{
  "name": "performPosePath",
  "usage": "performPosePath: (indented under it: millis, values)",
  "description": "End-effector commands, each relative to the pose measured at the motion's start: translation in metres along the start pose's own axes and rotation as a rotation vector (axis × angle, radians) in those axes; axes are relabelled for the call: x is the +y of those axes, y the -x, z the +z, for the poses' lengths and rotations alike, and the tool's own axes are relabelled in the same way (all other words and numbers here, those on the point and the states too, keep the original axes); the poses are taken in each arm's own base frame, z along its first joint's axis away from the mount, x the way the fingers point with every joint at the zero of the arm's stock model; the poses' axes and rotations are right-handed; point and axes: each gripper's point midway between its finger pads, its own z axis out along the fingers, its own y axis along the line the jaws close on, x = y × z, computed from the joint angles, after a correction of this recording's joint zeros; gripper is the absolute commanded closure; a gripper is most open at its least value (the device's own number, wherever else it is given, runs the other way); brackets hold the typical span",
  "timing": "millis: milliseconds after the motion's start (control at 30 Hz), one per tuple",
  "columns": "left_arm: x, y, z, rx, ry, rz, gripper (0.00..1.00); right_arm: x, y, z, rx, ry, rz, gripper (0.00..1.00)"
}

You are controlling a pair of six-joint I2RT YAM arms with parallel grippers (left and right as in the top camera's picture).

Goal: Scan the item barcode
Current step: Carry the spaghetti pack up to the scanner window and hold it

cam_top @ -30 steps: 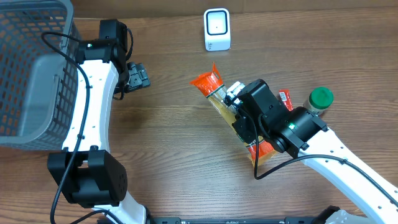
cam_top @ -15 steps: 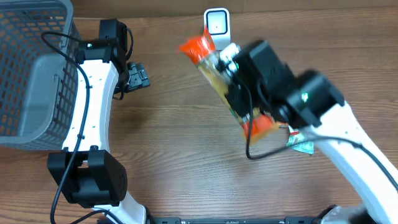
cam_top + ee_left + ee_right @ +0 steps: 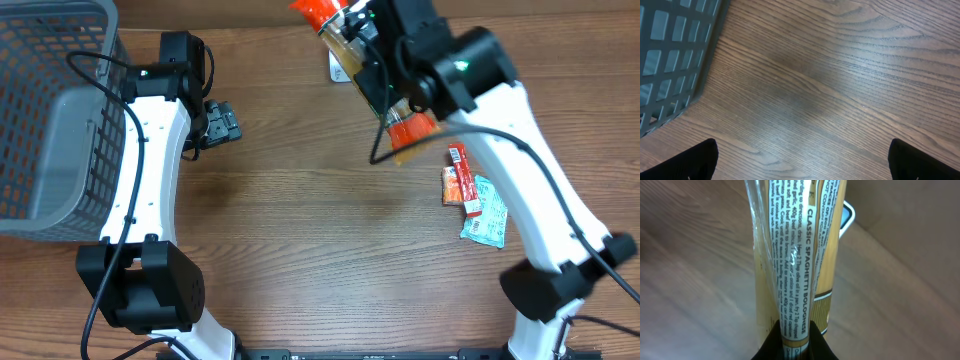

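Observation:
A long clear packet of spaghetti (image 3: 340,42) with orange ends hangs in the air at the far middle of the table, slanting over the white barcode scanner (image 3: 336,70), which it mostly hides. My right gripper (image 3: 378,55) is shut on the packet's middle. In the right wrist view the packet (image 3: 790,255) runs up from my right gripper (image 3: 795,336), printed text facing the camera, and a corner of the scanner (image 3: 847,217) peeks out behind it. My left gripper (image 3: 222,122) stands open over bare wood (image 3: 805,165), next to the basket.
A grey plastic basket (image 3: 50,120) fills the far left corner, its wall (image 3: 670,50) close to the left gripper. A red sachet (image 3: 458,178) and a pale blue-green sachet (image 3: 487,212) lie on the table at the right, under the right arm.
The right arm has carried the spaghetti packet up and toward the far edge, from mid-table to above the scanner, uncovering the sachets. The left arm has not moved.

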Motion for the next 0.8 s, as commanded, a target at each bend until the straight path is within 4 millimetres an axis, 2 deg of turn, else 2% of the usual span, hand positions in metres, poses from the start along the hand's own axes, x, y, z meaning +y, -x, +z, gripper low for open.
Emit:
performPosePath:
  millis: [0, 200, 367, 567, 700, 767]
  values:
    - [0.001, 0.0, 0.0, -0.004, 0.008, 0.016, 0.0, -0.017, 0.024, 0.004, -0.062, -0.114, -0.127, 0.96]
    - [0.001, 0.0, 0.0, -0.004, 0.008, 0.016, 0.0, -0.037, 0.052, 0.044, -0.116, -0.264, -0.254, 0.96]
    - [0.001, 0.0, 0.0, -0.004, 0.008, 0.016, 0.0, -0.058, 0.087, 0.068, -0.197, -0.435, -0.388, 0.96]
    - [0.001, 0.0, 0.0, -0.004, 0.008, 0.016, 0.0, -0.083, 0.12, 0.086, -0.27, -0.669, -0.472, 0.96]
    - [0.001, 0.0, 0.0, -0.004, 0.008, 0.016, 0.0, -0.088, 0.147, 0.093, -0.419, -0.769, -0.415, 0.96]
    - [0.001, 0.0, 0.0, -0.004, 0.008, 0.016, 0.0, -0.088, 0.154, 0.096, -0.473, -0.797, -0.388, 0.96]
